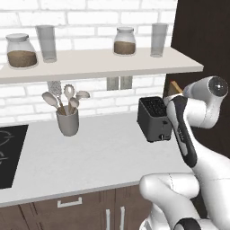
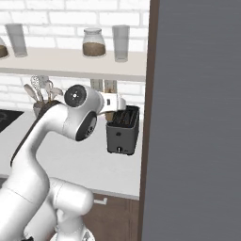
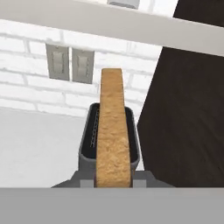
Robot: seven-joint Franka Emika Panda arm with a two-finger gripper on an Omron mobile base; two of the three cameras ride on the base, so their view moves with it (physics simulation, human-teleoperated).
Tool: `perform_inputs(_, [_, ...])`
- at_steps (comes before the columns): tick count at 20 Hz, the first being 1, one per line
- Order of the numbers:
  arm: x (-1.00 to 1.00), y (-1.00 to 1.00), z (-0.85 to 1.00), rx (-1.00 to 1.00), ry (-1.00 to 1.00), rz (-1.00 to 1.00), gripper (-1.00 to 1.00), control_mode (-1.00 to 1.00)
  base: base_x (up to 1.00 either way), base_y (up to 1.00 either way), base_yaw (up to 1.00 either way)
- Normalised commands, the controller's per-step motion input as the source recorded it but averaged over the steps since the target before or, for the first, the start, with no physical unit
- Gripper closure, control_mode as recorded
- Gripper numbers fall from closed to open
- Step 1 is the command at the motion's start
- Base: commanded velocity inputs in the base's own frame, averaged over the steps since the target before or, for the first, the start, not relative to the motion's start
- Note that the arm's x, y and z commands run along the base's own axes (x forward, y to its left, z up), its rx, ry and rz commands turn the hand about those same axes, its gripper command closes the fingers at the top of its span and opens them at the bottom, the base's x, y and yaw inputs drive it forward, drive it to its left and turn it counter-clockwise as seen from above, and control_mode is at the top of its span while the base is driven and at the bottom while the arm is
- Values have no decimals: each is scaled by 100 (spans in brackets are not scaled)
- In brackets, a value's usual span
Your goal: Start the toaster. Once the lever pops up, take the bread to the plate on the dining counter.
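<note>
So the bread (image 3: 113,131) is up out of the toaster (image 1: 154,118) right now, held edge-on in front of the toaster, higher than its top. In the hand view the slice runs straight up the middle with the pincer (image 3: 113,183) clamped on its bottom edge, one finger on each side, and the dark toaster sits right behind it. From the left base view you can just see a brown corner of the slice poking out behind the white arm, up and to the right of the toaster. The toaster itself stands on the pale counter (image 1: 90,157) at its right end, close to a dark tall cabinet (image 1: 202,36) and in front of the white brick wall. A grey cup of wooden spoons (image 1: 67,117) stands well off to the left, and jars (image 1: 125,41) sit on the shelf (image 1: 99,63) above.
</note>
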Motion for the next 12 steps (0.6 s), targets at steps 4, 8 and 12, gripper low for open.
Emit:
perform_inputs(4, [-100,23,25,-4,7,0,100,-100,0,0,0])
perform_inputs(8, [-100,34,37,0,15,0,100,-100,0,0,0])
perform_inputs(12, [-100,53,-7,-1,17,3,100,-100,0,0,0])
